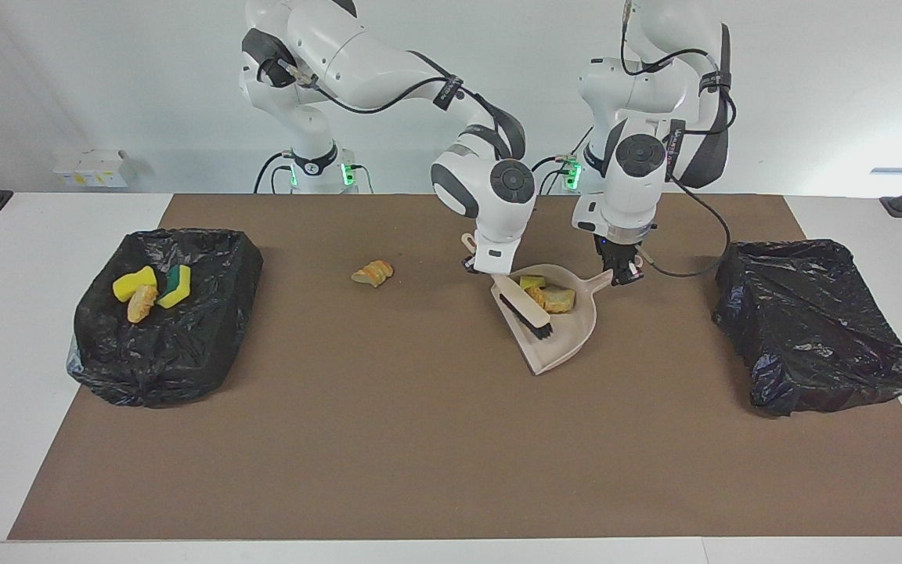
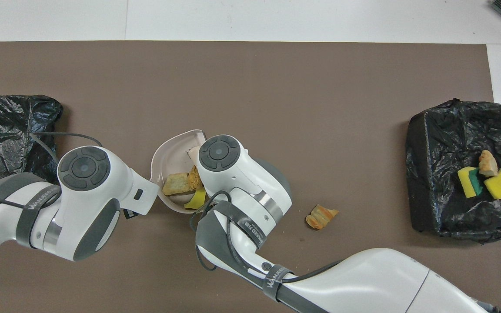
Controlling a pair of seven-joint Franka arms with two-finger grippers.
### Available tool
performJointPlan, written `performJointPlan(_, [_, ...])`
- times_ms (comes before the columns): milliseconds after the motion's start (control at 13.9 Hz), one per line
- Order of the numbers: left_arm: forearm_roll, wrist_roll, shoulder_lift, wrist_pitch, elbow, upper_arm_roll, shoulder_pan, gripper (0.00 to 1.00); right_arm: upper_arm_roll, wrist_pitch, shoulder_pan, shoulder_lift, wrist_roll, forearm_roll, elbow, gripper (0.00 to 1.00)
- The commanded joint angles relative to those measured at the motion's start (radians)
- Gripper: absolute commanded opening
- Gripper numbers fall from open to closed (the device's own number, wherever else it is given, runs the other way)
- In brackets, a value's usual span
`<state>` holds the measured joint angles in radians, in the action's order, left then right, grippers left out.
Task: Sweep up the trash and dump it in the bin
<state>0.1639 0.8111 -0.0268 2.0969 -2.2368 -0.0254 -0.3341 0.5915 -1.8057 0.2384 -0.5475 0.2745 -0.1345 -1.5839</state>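
While both arms work at the middle of the brown mat [image 1: 388, 439], I have my left gripper [image 1: 623, 274] clamped shut on the handle of the beige dustpan [image 1: 568, 341], which lies flat on the mat with its open mouth turned toward the right arm's end of the table. My right gripper [image 1: 478, 265] is closed on the handle of the hand brush [image 1: 525, 312], and the brush lies across the dustpan's mouth with its dark bristles inside the pan. In the overhead view the right arm's wrist covers most of the brush and part of the pan.

Three bits of trash sit in the dustpan: a yellow sponge piece [image 1: 531, 282], a tan crusty lump [image 1: 559, 299] and a smaller orange lump [image 2: 195, 177] pressed between the brush and the tan one.

One bread-like lump [image 1: 373, 273] lies alone on the mat, toward the right arm's end of the table from the dustpan and about as near to the robots as the pan's handle.

At the right arm's end stands a bin lined with black plastic [image 1: 208, 345], and in it I see a yellow sponge [image 1: 134, 283], a green-backed sponge [image 1: 177, 283] and a crusty lump [image 1: 141, 302], all touching one another. Another black-lined bin [image 1: 819, 337] stands at the left arm's end, with no trash showing in it.
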Motion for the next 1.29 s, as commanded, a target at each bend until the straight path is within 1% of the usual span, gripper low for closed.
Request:
performJointPlan(0, [-0.011, -0.024, -0.025, 0.035, -0.03, 0.004, 0.001, 0.0, 0.01, 0.093, -0.057, 0.053, 0.009, 0.032, 0.008, 0.0])
performJointPlan(72, [-0.011, -0.023, -0.025, 0.034, -0.03, 0.002, 0.001, 0.0, 0.008, 0.126, -0.071, 0.069, 0.009, 0.033, 0.018, 0.0])
performJointPlan(216, [-0.011, 0.006, -0.028, 0.026, -0.03, 0.002, 0.0, 0.0, 0.004, 0.207, -0.119, 0.13, 0.023, 0.023, 0.019, 0.0])
performJointPlan(431, [-0.011, 0.098, -0.028, 0.019, -0.03, 0.004, 0.0, 0.0, 0.001, 0.32, -0.218, 0.198, 0.034, 0.013, 0.012, 0.0])
performJointPlan(503, [-0.011, 0.133, -0.027, 0.028, -0.03, 0.004, 0.001, 0.0, -0.002, 0.345, -0.247, 0.207, 0.093, 0.016, 0.008, 0.0])
performJointPlan(575, [-0.011, 0.141, -0.025, 0.031, -0.029, 0.004, 0.001, 0.0, 0.002, 0.373, -0.281, 0.205, 0.208, 0.015, 0.005, 0.0])
performJointPlan(719, [-0.011, 0.145, -0.025, 0.031, -0.029, 0.004, 0.001, 0.0, 0.001, 0.384, -0.295, 0.207, 0.375, 0.015, -0.001, 0.0])
performJointPlan(863, [-0.011, 0.164, -0.025, 0.034, -0.029, 0.004, 0.003, 0.0, 0.001, 0.388, -0.307, 0.227, 0.557, 0.012, -0.033, 0.0])
performJointPlan(1078, [-0.011, 0.166, -0.024, 0.034, -0.029, 0.004, 0.018, 0.0, 0.005, 0.43, -0.298, 0.273, 0.733, 0.022, -0.077, 0.0])
performJointPlan(1222, [-0.011, 0.168, -0.024, 0.035, -0.029, 0.004, 0.018, 0.0, 0.005, 0.421, -0.309, 0.329, 0.794, 0.073, -0.157, 0.0])
